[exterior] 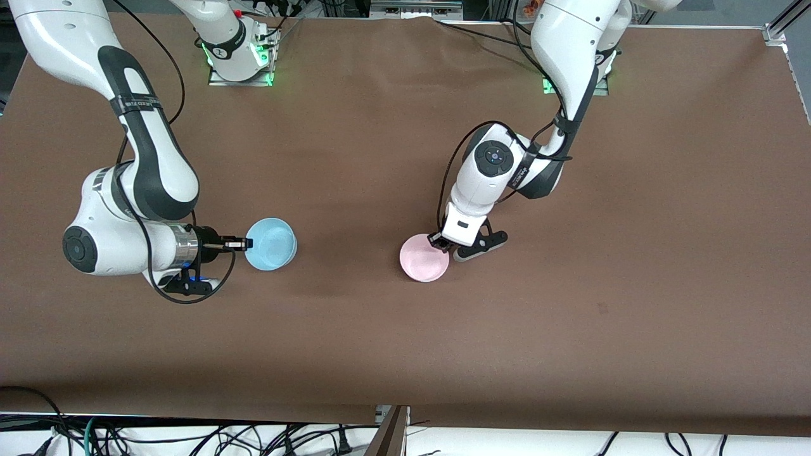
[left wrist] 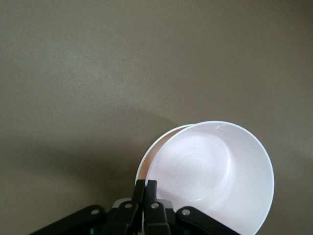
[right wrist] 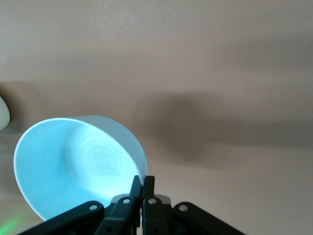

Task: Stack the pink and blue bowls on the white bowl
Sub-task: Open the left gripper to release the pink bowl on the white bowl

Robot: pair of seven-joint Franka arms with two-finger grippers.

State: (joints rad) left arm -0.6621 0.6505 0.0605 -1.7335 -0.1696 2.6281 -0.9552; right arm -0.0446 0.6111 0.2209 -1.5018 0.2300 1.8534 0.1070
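Observation:
The light blue bowl [exterior: 271, 244] hangs tilted toward the right arm's end of the table. My right gripper [exterior: 248, 243] is shut on its rim; the right wrist view shows the pinch [right wrist: 143, 180] and the blue bowl's inside [right wrist: 73, 161]. Near the table's middle, my left gripper [exterior: 437, 240] is shut on the rim of the pale pink bowl [exterior: 423, 258]. In the left wrist view the pink bowl [left wrist: 210, 171] tilts at the gripper [left wrist: 145, 183], and a white rim [left wrist: 152, 147] lies close around it, apparently the white bowl beneath. The front view hides the white bowl.
The brown table [exterior: 570, 304] is bare around both bowls. Both arm bases [exterior: 241, 57] stand along its edge farthest from the front camera. Cables hang off the edge nearest that camera.

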